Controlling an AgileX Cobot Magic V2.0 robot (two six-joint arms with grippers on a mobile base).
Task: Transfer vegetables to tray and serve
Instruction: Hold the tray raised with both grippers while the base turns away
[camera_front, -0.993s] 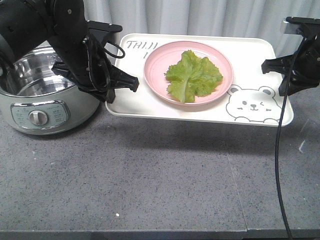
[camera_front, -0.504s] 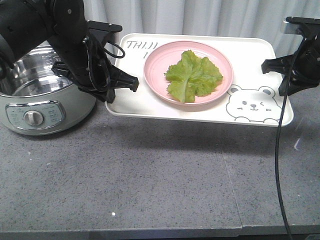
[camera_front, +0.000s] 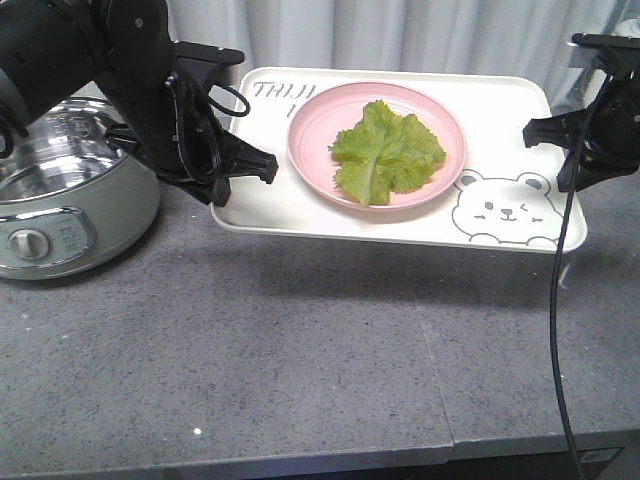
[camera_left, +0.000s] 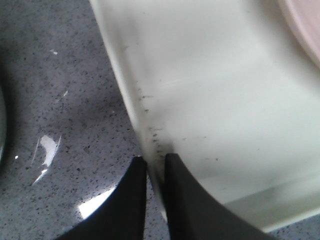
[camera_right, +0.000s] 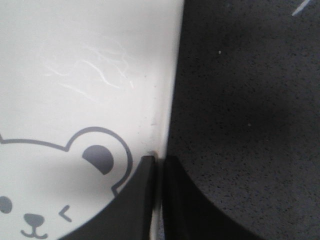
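The lettuce leaf (camera_front: 386, 150) lies rib-up in the middle of a round pink plate (camera_front: 312, 128). The plate stands on the cream bear-face tray (camera_front: 500, 100), so the green is already aboard and serving appears to be what remains. The leaf sits between the two pairs of jaws, a little nearer the left pair, which puts the load roughly between the two grips.

The left gripper (camera_left: 155, 164) is clamped on the tray's left rim, one finger over the lip and one under it. The right gripper (camera_right: 160, 161) pinches the opposite rim the same way, just beside the bear's ear. Taking opposite short edges should stop the tray tipping to either side, and a thin rim leaves little else to hold.

A broad shadow on the grey counter (camera_front: 300, 350) under the near edge suggests the tray is held off the surface. Outside the left jaws, a steel electric cooker (camera_front: 50, 200) stands near that arm but clear of the tray.
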